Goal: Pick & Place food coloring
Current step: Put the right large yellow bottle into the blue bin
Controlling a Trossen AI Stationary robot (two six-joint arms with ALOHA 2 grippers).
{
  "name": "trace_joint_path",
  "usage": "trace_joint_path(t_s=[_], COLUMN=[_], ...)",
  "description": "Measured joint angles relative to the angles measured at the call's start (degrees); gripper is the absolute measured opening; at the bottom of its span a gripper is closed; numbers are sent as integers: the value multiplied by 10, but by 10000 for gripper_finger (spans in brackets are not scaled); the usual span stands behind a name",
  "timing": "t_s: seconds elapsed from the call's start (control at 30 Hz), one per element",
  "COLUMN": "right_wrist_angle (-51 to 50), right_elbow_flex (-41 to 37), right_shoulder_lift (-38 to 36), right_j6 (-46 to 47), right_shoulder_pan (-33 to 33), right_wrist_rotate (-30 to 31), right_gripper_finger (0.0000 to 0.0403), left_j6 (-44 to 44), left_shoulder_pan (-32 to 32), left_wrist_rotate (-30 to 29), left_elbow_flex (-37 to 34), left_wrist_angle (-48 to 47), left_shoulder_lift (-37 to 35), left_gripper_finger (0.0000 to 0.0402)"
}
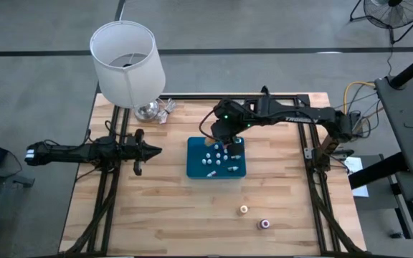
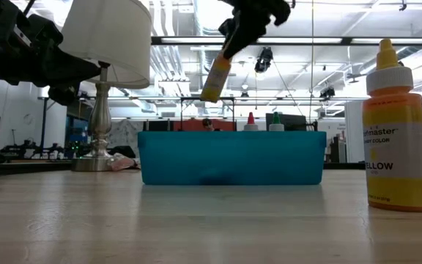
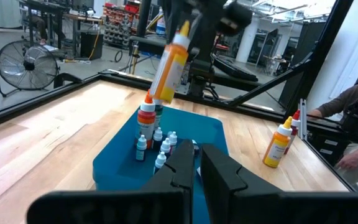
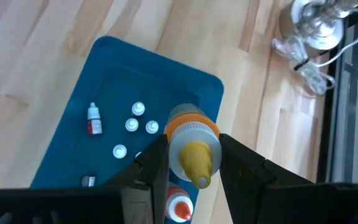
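An orange food coloring bottle [image 2: 215,77] with a yellow tip hangs tilted above the blue tray [image 1: 196,166], held by my right gripper [image 4: 193,149] over the tray's far middle part. Several tiny white-capped bottles [image 4: 134,124] and a red-topped bottle [image 3: 146,121] stand inside the tray. Another yellow food coloring bottle [image 2: 395,132] and a pink-topped one [image 1: 264,224] stand upright on the table near its front right. My left gripper [image 1: 156,150] waits shut, pointing level, left of the tray. My right gripper pinches the orange bottle at its orange collar [image 4: 174,132], just under the yellow tip, between its two fingers. The fingers slant down from above and from the table's right. The bottle hangs below them, tilted, its bottom [image 2: 211,95] lifted clear above the tray.
A white-shaded lamp [image 1: 127,64] with a metal foot [image 1: 148,110] stands at the table's far left corner. Black frame rails [image 1: 314,179] run along the table's sides. Bare wood lies in front of the tray. A person [image 3: 353,118] sits beyond the table's right side.
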Motion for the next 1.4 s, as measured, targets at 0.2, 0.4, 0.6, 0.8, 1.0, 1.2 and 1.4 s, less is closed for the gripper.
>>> trace_joint_path(t_s=[0.2,0.4,0.6,0.8,1.0,1.2,1.4], right_wrist_angle=[40,55,6,-74,-145,-193,-183], right_elbow_flex=[-48,-66,-50,-35,-35,-43,-71], right_shoulder_lift=[0,1,-4,-41,-63,-64,-58], right_j6=[-9,-10,-8,25,58,78,75], right_shoulder_pan=[-1,-1,10,43,70,78,78], right_wrist_rotate=[1,6,8,-4,-5,-5,-4], right_gripper_finger=[104,104,104,104,104,104,104], left_j6=[0,0,0,0,0,0,0], left_shoulder_pan=[0,0,0,0,0,0,0], left_wrist_rotate=[0,0,0,0,0,0,0], left_elbow_flex=[0,0,0,0,0,0,0], left_wrist_angle=[0,0,0,0,0,0,0], left_shoulder_lift=[0,0,0,0,0,0,0], left_gripper_finger=[2,2,2,2,2,2,2])
